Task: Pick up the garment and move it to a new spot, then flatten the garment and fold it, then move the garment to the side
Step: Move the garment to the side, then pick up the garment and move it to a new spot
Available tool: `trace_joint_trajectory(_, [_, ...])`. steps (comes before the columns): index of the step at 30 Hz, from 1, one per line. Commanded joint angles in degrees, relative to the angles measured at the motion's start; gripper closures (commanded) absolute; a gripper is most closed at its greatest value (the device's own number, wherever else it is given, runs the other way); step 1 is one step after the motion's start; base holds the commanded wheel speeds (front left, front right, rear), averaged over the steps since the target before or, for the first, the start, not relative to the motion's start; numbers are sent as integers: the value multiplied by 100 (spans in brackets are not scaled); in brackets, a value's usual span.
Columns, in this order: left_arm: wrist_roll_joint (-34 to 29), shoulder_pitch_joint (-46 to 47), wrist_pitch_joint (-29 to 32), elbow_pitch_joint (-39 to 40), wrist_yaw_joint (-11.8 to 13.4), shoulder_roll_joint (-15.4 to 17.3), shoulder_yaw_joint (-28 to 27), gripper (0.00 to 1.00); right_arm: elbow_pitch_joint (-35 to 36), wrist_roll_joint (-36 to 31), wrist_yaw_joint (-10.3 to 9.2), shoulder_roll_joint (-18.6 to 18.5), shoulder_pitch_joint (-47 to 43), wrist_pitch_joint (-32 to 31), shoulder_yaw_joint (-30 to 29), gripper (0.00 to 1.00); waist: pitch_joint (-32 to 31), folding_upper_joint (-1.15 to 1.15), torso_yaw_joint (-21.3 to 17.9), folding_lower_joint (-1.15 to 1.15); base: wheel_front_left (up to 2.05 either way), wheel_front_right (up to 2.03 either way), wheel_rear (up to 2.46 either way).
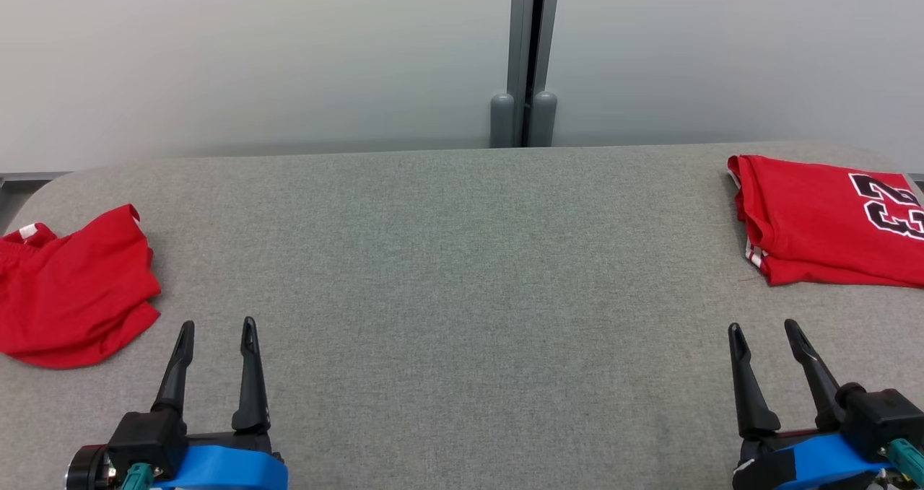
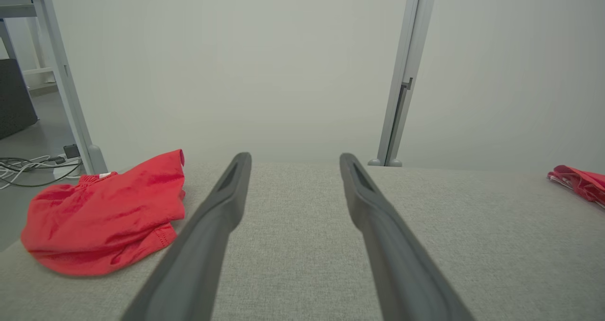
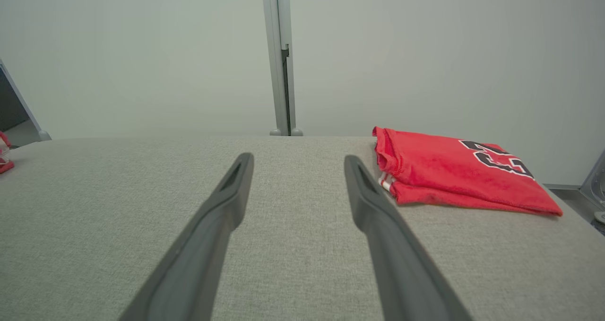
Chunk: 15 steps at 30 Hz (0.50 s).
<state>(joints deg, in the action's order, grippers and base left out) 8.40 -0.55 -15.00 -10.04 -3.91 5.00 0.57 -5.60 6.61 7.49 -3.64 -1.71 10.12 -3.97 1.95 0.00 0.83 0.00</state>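
Observation:
A crumpled red garment [image 1: 72, 288] lies in a loose heap at the left end of the grey fabric table [image 1: 462, 273]; in the left wrist view the garment [image 2: 108, 212] sits left of my fingers. My left gripper [image 1: 219, 324] hovers just right of it, open and empty, apart from the cloth. It is seen close up as the left gripper [image 2: 295, 156]. Far across the table, my right gripper [image 1: 763, 325] is open with nothing between its fingers, seen close up as the right gripper [image 3: 298, 157].
A folded red jersey [image 1: 816, 223] with black numerals lies flat at the table's far right end, beyond my right gripper; the jersey [image 3: 449, 174] lies right of those fingers. A grey partition post [image 1: 525, 57] stands behind the table. Cables [image 2: 28, 167] lie on the floor at left.

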Motion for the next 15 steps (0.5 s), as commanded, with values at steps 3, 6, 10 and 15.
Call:
trace_joint_trajectory(3, [-47,14,-24,-9,-28,-9,-63,0,78,4,1,40,-108,-25,-27,0,2,0,16,0,0,0,0])
trace_joint_trajectory(6, [-68,33,-25,0,-48,-12,-91,0,97,9,2,48,-124,-39,-39,0,7,0,33,0,0,0,0])
trace_joint_trajectory(10, [-95,44,-25,21,-52,-19,-118,0,119,15,1,54,-162,-35,-53,0,5,0,82,0,0,0,0])
trace_joint_trajectory(15, [-88,68,-25,17,-41,-30,-174,0,111,37,2,64,-207,-38,-22,0,0,0,190,0,0,0,0])
